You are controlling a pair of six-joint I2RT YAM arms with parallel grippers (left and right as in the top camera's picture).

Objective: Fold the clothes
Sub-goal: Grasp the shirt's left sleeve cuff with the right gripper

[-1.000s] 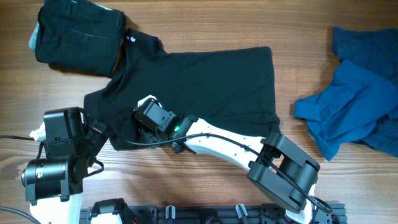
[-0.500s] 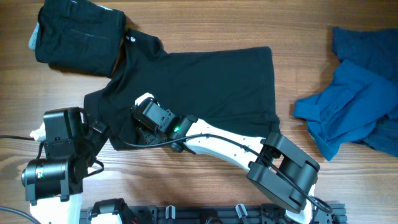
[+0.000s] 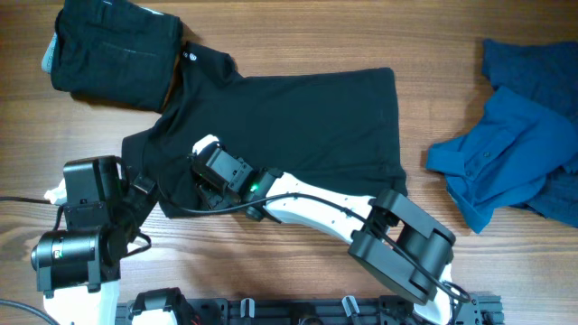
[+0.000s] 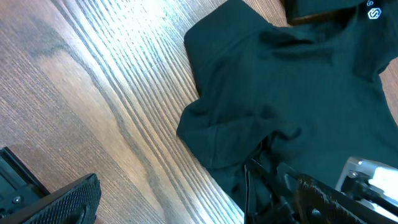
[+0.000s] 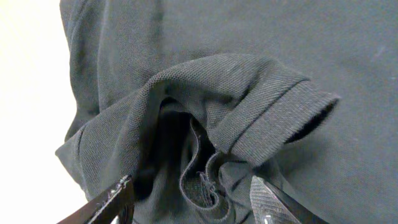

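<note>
Overhead | our right gripper (image 3: 206,171) jaws half apart around black shirt (image 3: 298,126) sleeve hem | left gripper (image 3: 135,194) jaws wide, beside shirt

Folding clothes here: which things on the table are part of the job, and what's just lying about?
Part of the job:
black shirt
folded black garment
blue clothes

Lying about:
nothing else on the wooden table

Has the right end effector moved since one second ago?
Yes. The right end effector crept slightly left over the black shirt, toward its left sleeve.
</note>
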